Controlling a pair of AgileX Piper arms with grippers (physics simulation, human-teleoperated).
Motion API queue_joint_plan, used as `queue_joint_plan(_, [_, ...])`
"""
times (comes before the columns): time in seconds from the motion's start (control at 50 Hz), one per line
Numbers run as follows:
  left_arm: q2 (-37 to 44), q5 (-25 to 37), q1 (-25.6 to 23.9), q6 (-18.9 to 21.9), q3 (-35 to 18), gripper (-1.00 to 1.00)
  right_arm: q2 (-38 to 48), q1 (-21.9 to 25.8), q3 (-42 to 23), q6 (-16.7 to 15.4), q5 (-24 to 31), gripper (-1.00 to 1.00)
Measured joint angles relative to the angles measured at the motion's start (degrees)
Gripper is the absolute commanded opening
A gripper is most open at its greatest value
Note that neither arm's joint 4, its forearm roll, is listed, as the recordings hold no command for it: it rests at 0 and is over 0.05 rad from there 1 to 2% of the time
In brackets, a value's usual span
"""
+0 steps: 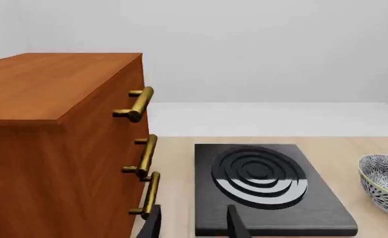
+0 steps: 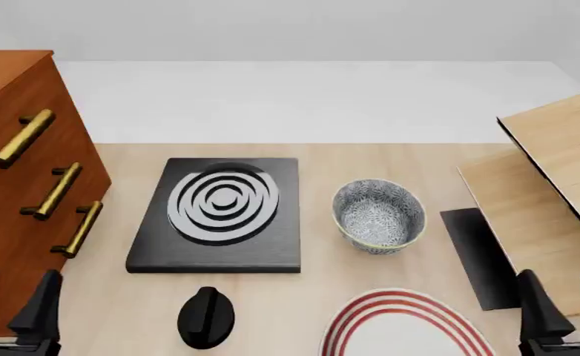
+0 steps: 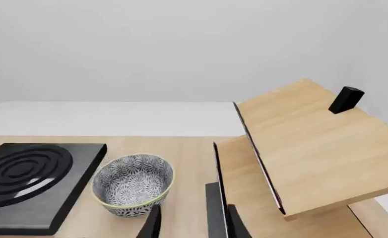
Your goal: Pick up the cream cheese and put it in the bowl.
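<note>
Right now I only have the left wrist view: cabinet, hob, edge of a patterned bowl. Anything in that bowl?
Observer: No. The front view looks into the bowl and it is empty.
Operator: What's on its far side from the hob?
Observer: A slanted light wooden board structure, with a dark flat panel at its foot.
Operator: Anything nearer the arms?
Observer: A white plate with red rings in front of the bowl, and a black knob in front of the hob. No view shows the cream cheese.
</note>
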Motion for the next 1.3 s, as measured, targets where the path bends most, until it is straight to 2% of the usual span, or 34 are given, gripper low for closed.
queue_joint_plan(0.3, [0.25,-0.06,0.00,0.00,-0.14,1.00,2.57,1.30,-0.01,-1.33,-1.57,1.00])
queue_joint_plan(0.5, [0.29,-0.08,0.00,0.00,-0.17,1.00,3.59,12.49,-5.90,-6.82,4.78,1.00])
queue_joint_plan(0.68, [0.31,-0.08,0.00,0.00,-0.18,1.00,10.04,23.22,-9.79,-12.17,6.39,1.00])
queue_joint_plan(0.92, [0.32,-0.08,0.00,0.00,-0.18,1.00,22.71,35.82,-13.00,-16.21,3.53,1.00])
queue_joint_plan(1.3, [0.32,-0.08,0.00,0.00,-0.18,1.00,43.23,50.79,-16.31,-17.33,-4.92,1.00])
